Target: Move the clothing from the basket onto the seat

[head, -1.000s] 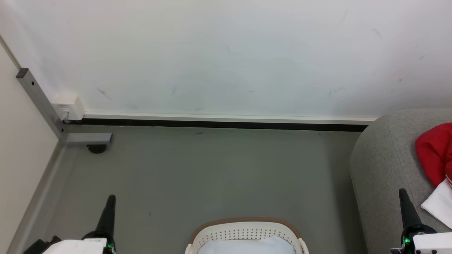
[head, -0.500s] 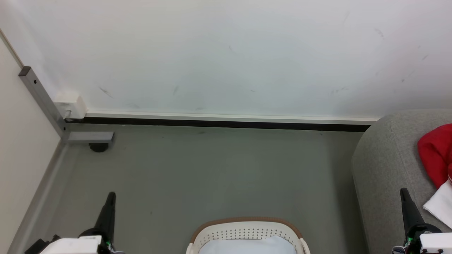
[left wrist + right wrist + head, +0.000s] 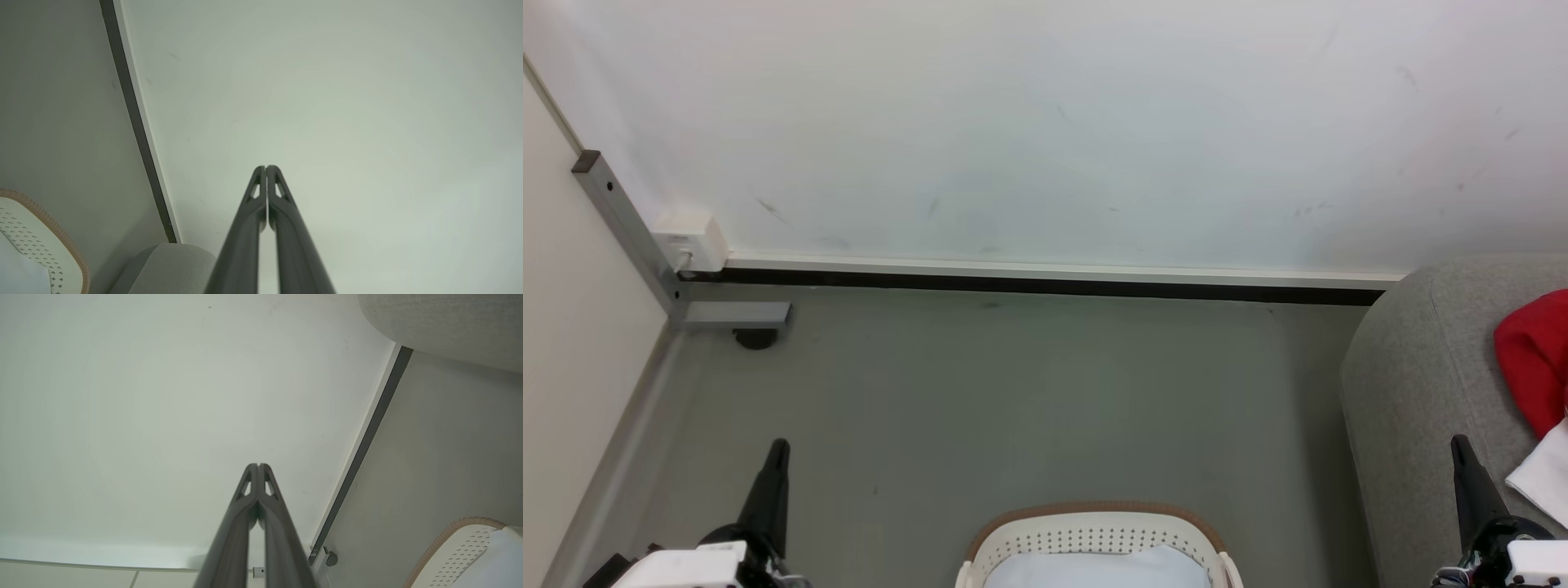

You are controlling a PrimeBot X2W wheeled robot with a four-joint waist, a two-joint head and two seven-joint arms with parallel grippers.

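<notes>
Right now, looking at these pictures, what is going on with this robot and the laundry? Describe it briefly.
The robot is handling nothing at this moment: its left gripper and right gripper are both shut and empty, one on either side of the basket. A pale garment lies in the basket. A red garment and a white piece already lie on the grey sofa at the robot's right, so the job looks partly done.

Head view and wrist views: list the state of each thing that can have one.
left gripper: shut, empty.
right gripper: shut, empty.
basket: upright on the floor, not yet emptied.
pale cloth: lying in the basket.
red garment: lying on the seat.
white garment: lying on the seat, next to the red garment.
</notes>
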